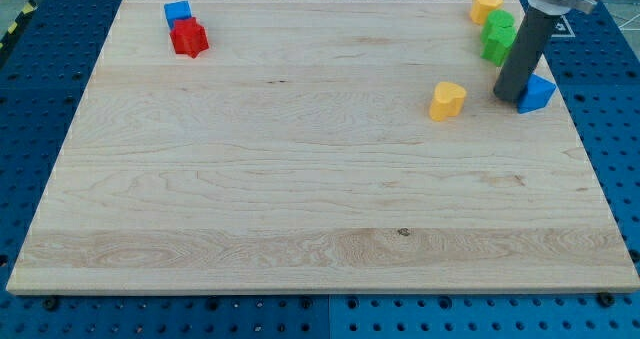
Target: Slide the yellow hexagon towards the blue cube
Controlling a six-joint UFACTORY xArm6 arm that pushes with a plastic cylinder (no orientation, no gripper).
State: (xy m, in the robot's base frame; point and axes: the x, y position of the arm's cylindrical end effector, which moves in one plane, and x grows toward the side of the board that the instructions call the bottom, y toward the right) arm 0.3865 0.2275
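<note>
The yellow hexagon (486,4) lies at the view's top right corner of the wooden board. The blue cube (177,13) lies at the view's top left, touching a red block (188,38) just below it. My tip (507,98) rests on the board at the right. It is well below the yellow hexagon, right beside a blue triangular block (538,92) and to the right of a yellow heart-shaped block (447,99). The rod hides part of the blue triangular block.
Two green blocks (498,34) sit just below the yellow hexagon, between it and my tip. The board (300,179) lies on a blue perforated table (40,99). The board's right edge runs close past the blue triangular block.
</note>
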